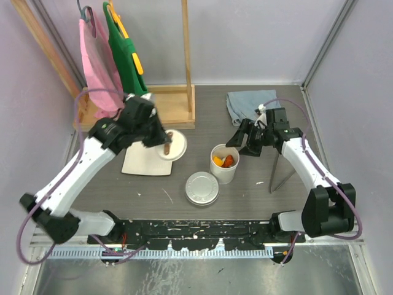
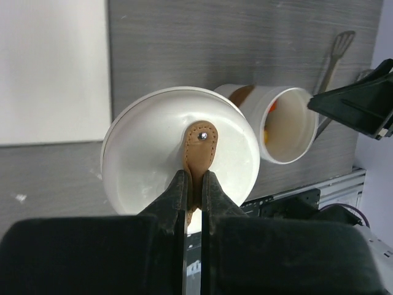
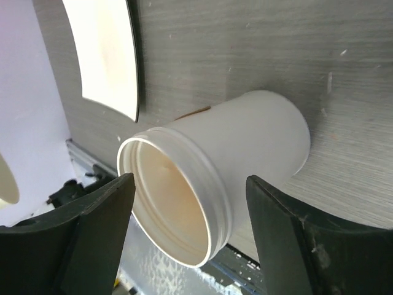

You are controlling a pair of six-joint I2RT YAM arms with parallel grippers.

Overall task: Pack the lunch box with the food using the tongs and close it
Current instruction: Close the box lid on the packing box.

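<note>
Grey table (image 1: 295,129), lilac walls. Left gripper (image 2: 195,184): clamped on brown handle (image 2: 201,144) of white lid (image 2: 147,153), held at plate (image 1: 142,163) edge. Right gripper (image 3: 189,190): jaws spread, both above tub's far-right side, no contact seen. Tub: upright, mid-table, orange food (image 1: 225,161) inside. Tin (image 1: 202,188): lidded, just near-left of tub. Tongs (image 1: 277,172): on table, right of tub. Blue cloth (image 1: 245,103): far side.

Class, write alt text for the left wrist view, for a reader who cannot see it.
The left gripper is shut on the brown handle of the white round lid. Beyond it the open white tub shows orange food inside, with the white square plate at upper left and the tongs at upper right.
</note>
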